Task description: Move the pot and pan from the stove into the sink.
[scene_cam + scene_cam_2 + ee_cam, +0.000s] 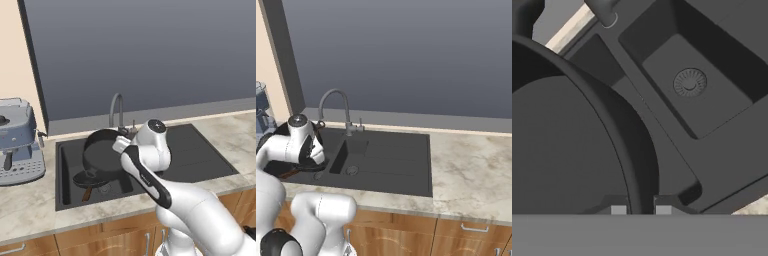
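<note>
Already the pan [89, 180] lies in the sink [200, 150], its wooden handle pointing toward the front edge. The gripper [640, 210] is clamped on the rim of the pot [102, 150], a finger on each side of the wall, holding it over the left basin beside the faucet [115, 107]. Remaining, by judgement: lower and release.

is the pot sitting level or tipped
Tipped. In the left base view the pot is held over the sink with its opening facing the camera, above the pan; the gripper straddles its rim.
</note>
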